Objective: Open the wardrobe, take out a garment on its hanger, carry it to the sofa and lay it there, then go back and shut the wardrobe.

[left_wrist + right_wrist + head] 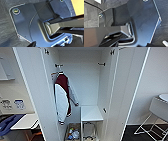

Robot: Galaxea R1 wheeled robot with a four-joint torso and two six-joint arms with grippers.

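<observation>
The white wardrobe [83, 82] stands right in front of me in the head view with both doors swung wide, the left door [32, 92] and the right door [128, 89] framing the white interior. A maroon jacket with white sleeves [63, 94] hangs on an orange-brown hanger [54, 73] from the left inner wall. Small hooks [58, 65] [101, 64] stick out near the top of the interior. Both wrist views look down on my own dark base plate over grey carpet.
A white shelf [90, 113] fills the lower right of the interior. Below it are floor compartments with small items [73, 134]. A white table [25, 120] with a blue cloth [7, 123] is at left, a white chair [157, 109] at right.
</observation>
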